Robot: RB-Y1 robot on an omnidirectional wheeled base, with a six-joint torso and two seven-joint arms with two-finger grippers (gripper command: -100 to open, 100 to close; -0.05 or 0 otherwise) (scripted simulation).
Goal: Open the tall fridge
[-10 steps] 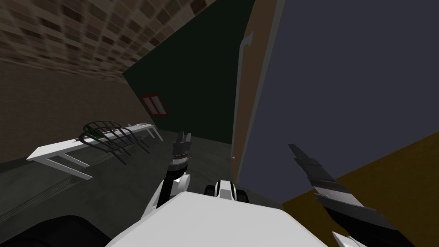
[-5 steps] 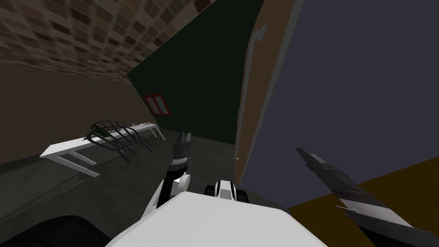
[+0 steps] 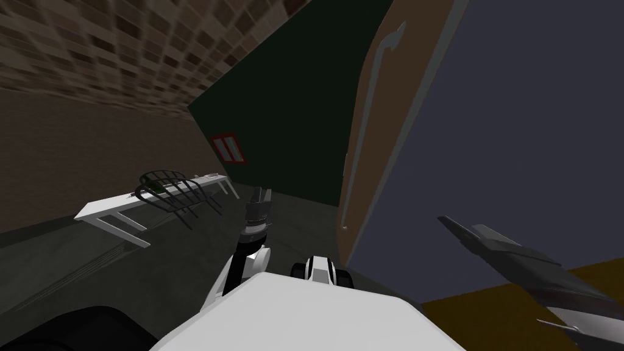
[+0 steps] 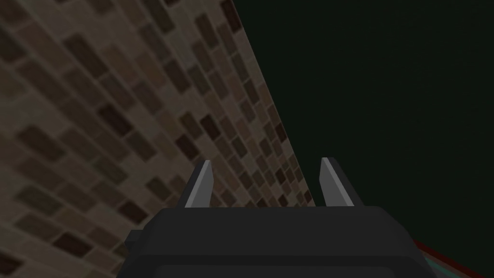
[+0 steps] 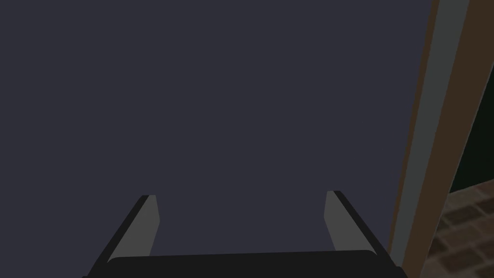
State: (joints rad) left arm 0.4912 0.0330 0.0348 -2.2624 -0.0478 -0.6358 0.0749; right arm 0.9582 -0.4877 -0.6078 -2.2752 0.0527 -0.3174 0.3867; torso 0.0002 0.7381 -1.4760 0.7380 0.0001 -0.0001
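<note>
Far left: long white worktop (image 3: 103, 210), dark spindle-backed chair standing at it. Centre: left end effector (image 3: 262, 194), thin grey fingers (image 4: 202, 183) spread apart, empty. Right of it: tall fridge (image 3: 518, 122), brown face with long grey handle (image 3: 361, 140), broad slate-blue face alongside. Far right: right end effector (image 5: 241, 195), wide open, pointed at the slate-blue face.

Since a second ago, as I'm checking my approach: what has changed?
I moved: the head view swung, so the tall fridge and white table now sit further right. The right gripper swung outward, rightward. The left gripper kept its pose; both stand open, empty.
</note>
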